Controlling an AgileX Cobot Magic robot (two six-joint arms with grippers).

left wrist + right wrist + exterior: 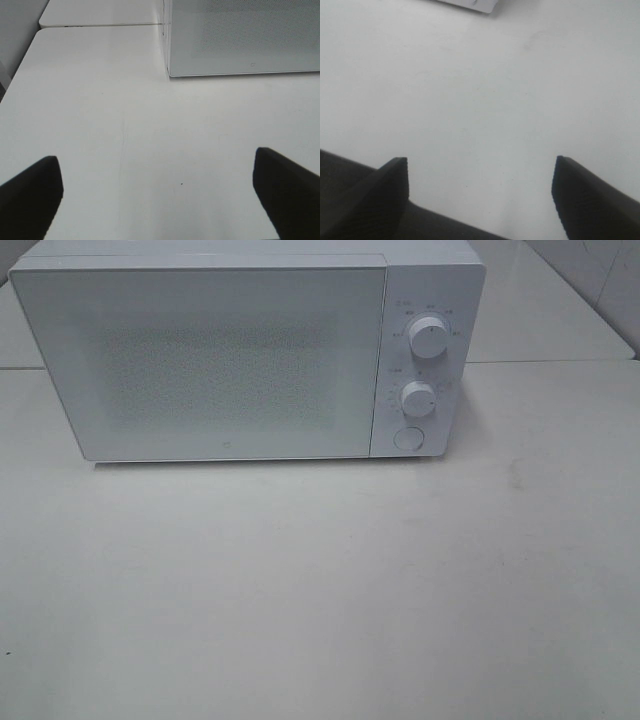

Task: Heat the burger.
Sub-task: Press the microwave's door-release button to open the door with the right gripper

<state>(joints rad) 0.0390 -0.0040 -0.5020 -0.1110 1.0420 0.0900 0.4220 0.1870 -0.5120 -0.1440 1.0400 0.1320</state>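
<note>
A white microwave (230, 360) stood at the back of a smooth, pale table (320, 590). It was a boxy thing with soft, rounded corners. Its big flat door (200, 360) was shut, and the window in it was cloudy with lots of tiny dots (like a screen). On the right side of the microwave were two round white knobs, the top knob (428, 337) and the lower knob (418, 399), with a flat round button (408, 438) under them.

The left gripper (155, 167) hung over the bare table with its jaws wide apart and nothing between them. Its fingers (30, 195) looked dark, dull and wedge-shaped. The microwave's lower corner showed ahead of it. The right gripper (480, 165) also had its jaws spread, holding nothing, over the plain white tabletop. Its fingers (590, 200) were dark too, with a fine woven look.

I could not tell where the burger was; no view showed it, and the dotted window hid the inside of the microwave.
</note>
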